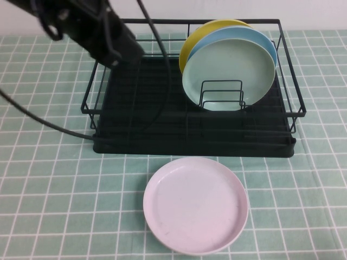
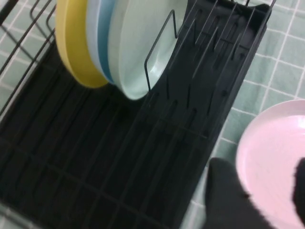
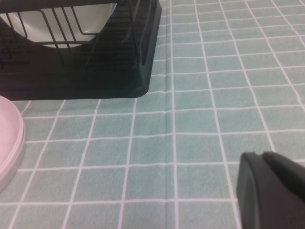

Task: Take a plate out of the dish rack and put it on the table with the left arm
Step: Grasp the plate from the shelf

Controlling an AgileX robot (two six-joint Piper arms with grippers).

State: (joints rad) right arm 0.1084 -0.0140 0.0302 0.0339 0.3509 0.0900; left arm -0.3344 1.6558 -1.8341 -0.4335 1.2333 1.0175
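The mint-green plate (image 1: 227, 67) stands on edge in the right half of the black dish rack (image 1: 195, 143), behind a wire divider (image 1: 222, 92). It also shows in the left wrist view (image 2: 143, 43). The left arm (image 1: 103, 32) reaches over the rack's back left corner, apart from the plate. My left gripper (image 2: 264, 191) is open and empty, its fingers above the left part of the rack. My right gripper (image 3: 261, 155) is shut and empty, low over the table (image 3: 200, 109) to the right of the rack. It is outside the high view.
A light blue plate (image 1: 265, 40) and a yellow plate (image 1: 190, 46) stand right behind the mint one. A pale pink plate (image 1: 195, 206) lies flat on the tiled table (image 1: 49, 179) in front of the rack. A black cable (image 1: 32, 116) trails over the rack's left side.
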